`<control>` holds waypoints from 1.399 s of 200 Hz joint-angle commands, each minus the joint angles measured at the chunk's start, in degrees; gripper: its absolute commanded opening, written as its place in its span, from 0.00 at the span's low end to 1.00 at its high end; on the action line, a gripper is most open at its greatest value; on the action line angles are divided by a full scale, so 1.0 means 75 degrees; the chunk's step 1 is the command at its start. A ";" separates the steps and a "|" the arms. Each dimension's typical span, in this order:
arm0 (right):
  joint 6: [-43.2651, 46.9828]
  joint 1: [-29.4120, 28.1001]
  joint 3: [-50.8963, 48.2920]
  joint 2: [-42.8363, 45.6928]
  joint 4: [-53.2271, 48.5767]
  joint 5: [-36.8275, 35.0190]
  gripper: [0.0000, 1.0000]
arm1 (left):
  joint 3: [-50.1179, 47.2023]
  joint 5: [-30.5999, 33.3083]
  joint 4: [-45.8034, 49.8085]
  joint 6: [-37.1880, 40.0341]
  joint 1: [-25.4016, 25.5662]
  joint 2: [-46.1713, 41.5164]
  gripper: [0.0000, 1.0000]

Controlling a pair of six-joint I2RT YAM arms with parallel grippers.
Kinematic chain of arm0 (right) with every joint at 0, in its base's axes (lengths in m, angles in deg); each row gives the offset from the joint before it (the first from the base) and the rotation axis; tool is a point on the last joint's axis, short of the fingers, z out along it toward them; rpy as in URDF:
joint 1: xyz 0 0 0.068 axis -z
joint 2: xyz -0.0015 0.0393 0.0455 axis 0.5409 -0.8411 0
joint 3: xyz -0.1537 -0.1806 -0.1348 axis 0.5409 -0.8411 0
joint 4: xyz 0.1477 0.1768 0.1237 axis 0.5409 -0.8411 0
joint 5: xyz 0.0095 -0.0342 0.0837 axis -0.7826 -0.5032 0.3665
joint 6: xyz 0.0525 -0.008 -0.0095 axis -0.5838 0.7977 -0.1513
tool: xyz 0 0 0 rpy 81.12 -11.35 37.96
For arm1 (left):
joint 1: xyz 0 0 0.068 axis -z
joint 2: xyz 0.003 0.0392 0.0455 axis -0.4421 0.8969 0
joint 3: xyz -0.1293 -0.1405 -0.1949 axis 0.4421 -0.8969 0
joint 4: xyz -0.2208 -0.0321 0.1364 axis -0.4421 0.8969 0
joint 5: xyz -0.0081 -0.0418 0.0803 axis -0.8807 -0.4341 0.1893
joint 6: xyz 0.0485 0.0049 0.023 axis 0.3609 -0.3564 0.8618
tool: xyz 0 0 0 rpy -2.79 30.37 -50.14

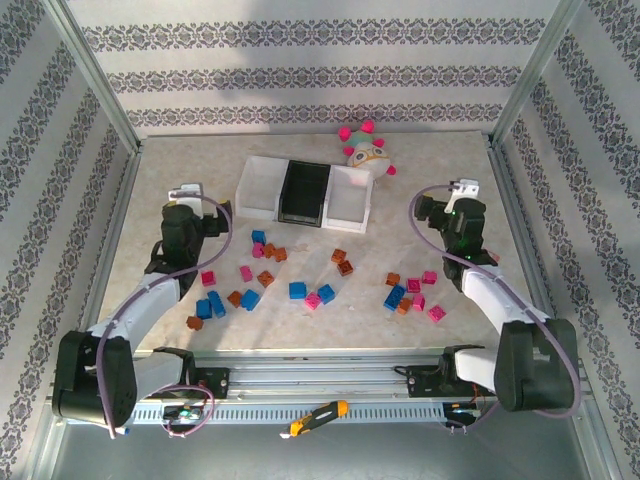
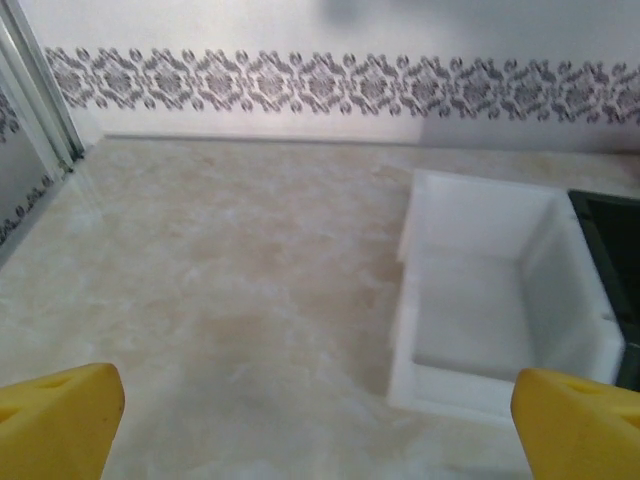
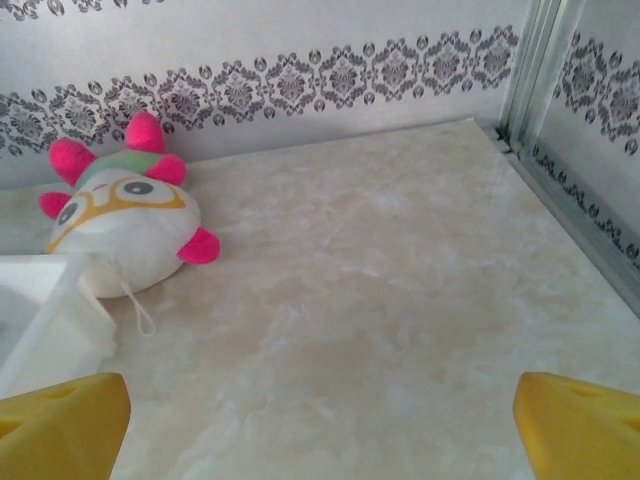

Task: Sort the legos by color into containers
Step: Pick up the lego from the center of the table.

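Blue (image 1: 297, 290), magenta-pink (image 1: 437, 313) and orange-brown (image 1: 345, 267) legos lie scattered across the near half of the table, in loose groups at left, middle and right. The containers (image 1: 305, 192) stand at the back: a white bin (image 2: 500, 290), a black bin (image 2: 615, 250) in the middle, and another white bin (image 3: 40, 310), all looking empty. My left gripper (image 1: 190, 200) is open over bare table left of the bins, yellow fingertips (image 2: 60, 420) wide apart. My right gripper (image 1: 450, 195) is open right of the bins, nothing between its fingertips (image 3: 585, 425).
A white plush toy with pink spikes (image 1: 366, 150) lies against the back of the right white bin. Metal frame posts and patterned walls close in the table on three sides. An orange-and-black cutter (image 1: 318, 415) rests on the rail below the near edge.
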 commanded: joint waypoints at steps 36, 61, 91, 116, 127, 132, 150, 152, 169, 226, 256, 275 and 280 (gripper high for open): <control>-0.0477 -0.1180 0.0571 0.0926 -0.2413 0.0870 0.98 | 0.1842 0.0317 0.5115 -0.2275 0.1082 0.0270 0.99; -0.0552 -0.2267 0.0663 0.1105 -0.2722 0.0883 0.98 | 0.2163 -0.0144 0.5282 -0.2347 0.1491 0.0808 0.99; -0.0830 -0.3425 0.0822 0.0994 -0.2888 0.0765 0.98 | 0.2785 -0.0922 0.5342 -0.2132 0.1515 0.1952 0.99; -0.0912 -0.4037 0.0960 0.0735 -0.2870 0.0963 0.98 | 0.3593 -0.1306 0.5688 -0.1820 0.1512 0.3071 0.99; -0.0853 -0.4155 0.1047 0.0635 -0.2960 0.1031 0.98 | 0.3958 -0.1417 0.5843 -0.1745 0.1510 0.3559 0.99; -0.0810 -0.4187 0.1078 0.0613 -0.2986 0.1028 0.98 | 0.4126 -0.1441 0.5929 -0.1741 0.1515 0.3777 1.00; -0.0770 -0.4236 0.1144 0.0609 -0.3063 0.0975 0.98 | 0.4768 -0.1381 0.6400 -0.1585 0.1506 0.4496 0.96; -0.0767 -0.4239 0.1153 0.0607 -0.3074 0.0965 0.98 | 0.4814 -0.1369 0.6429 -0.1566 0.1510 0.4554 0.96; -0.0748 -0.4226 0.1202 0.0674 -0.3158 0.0901 0.98 | 0.5089 -0.1369 0.6492 -0.1220 0.1512 0.4956 0.86; -0.0744 -0.4113 0.1342 0.0649 -0.3235 0.0869 0.98 | 0.5552 -0.1314 0.6898 -0.0712 0.1515 0.5768 0.66; -0.0758 -0.4084 0.1436 0.0610 -0.3267 0.0949 0.98 | 0.5467 -0.1186 0.6795 -0.0906 0.1514 0.5811 0.44; -0.0791 -0.4072 0.1461 0.0630 -0.3276 0.0939 0.98 | 0.5466 -0.1222 0.6821 -0.0923 0.1512 0.5765 0.30; -0.0794 -0.4072 0.1461 0.0630 -0.3275 0.0946 0.98 | 0.5490 -0.1219 0.6849 -0.0932 0.1513 0.5752 0.28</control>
